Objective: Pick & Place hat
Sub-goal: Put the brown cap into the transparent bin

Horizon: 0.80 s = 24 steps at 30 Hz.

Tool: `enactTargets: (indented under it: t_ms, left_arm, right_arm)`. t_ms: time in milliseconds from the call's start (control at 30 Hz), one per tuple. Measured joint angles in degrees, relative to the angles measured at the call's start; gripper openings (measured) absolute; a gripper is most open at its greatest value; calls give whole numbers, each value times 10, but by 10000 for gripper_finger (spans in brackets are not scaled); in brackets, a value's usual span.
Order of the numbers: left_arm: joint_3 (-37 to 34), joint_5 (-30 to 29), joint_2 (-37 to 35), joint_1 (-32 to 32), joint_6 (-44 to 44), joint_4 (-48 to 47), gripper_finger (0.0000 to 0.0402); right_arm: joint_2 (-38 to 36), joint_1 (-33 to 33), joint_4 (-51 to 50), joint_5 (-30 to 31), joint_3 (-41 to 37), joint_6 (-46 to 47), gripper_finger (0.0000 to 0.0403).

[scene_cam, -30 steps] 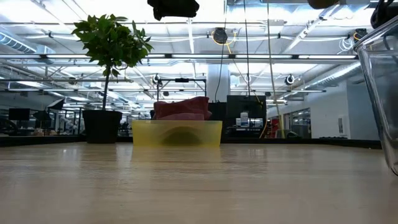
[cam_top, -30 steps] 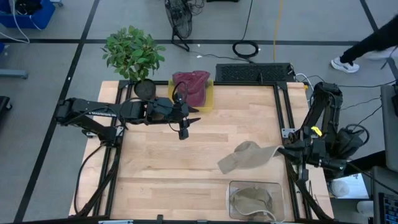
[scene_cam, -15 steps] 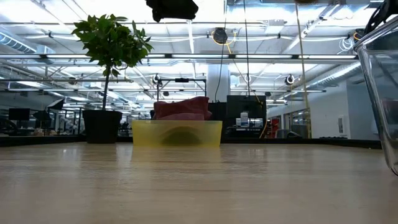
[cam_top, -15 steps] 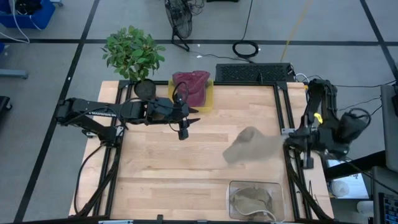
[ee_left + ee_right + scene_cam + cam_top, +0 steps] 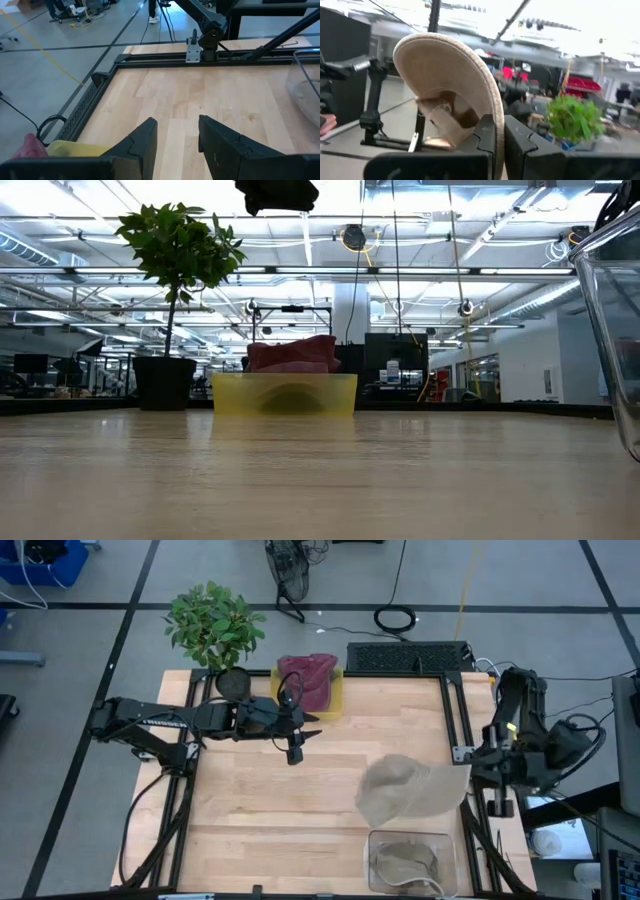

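Observation:
A beige brimmed hat [image 5: 405, 792] hangs over the table's right half, with my right gripper [image 5: 466, 778] shut on it. The right wrist view shows the hat's underside [image 5: 445, 70] with a label inside the crown, rising past the gripper [image 5: 499, 140]. The hat does not show in the low view. My left gripper [image 5: 310, 728] hovers open over the far middle of the table, near a yellow bin [image 5: 340, 690] that holds a maroon hat [image 5: 308, 678]. Its fingers [image 5: 175, 137] have nothing between them. My right gripper pinches the hat's brim edge [image 5: 495, 117] between its two fingers. The fingers come roughly level from the table's right side. The hat stands out from them toward the table's left, spread open and lifted clear of the table.
A clear container [image 5: 410, 862] at the near right holds another beige hat; its wall shows in the low view [image 5: 612, 330]. A potted plant [image 5: 215, 630] stands at the far left corner. Bare wood [image 5: 270, 810] lies between the arms.
My right gripper has pulled back a little toward the table's right edge and risen, rolling and tipping upward while staying shut on the hat. The hat has swung with it: it looked narrow and folded from above and now shows as a broad, spread shape.

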Motion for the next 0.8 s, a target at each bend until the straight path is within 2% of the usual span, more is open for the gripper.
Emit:
enactTargets:
  t_ms: [200, 400, 533, 800]
  left_arm:
    - [0, 0, 0, 0, 4, 3, 147]
    - [0, 0, 0, 0, 4, 4, 147]
    - [0, 0, 0, 0, 4, 4, 147]
    - [0, 0, 0, 0, 3, 3, 147]
  right_arm:
    - [13, -21, -67, -66, 62, -14, 6]
    - [46, -66, -277, -178, 161, 103, 5]
    - [85, -129, -399, -236, 223, 186, 5]
    - [165, -287, -593, -410, 317, 342, 5]
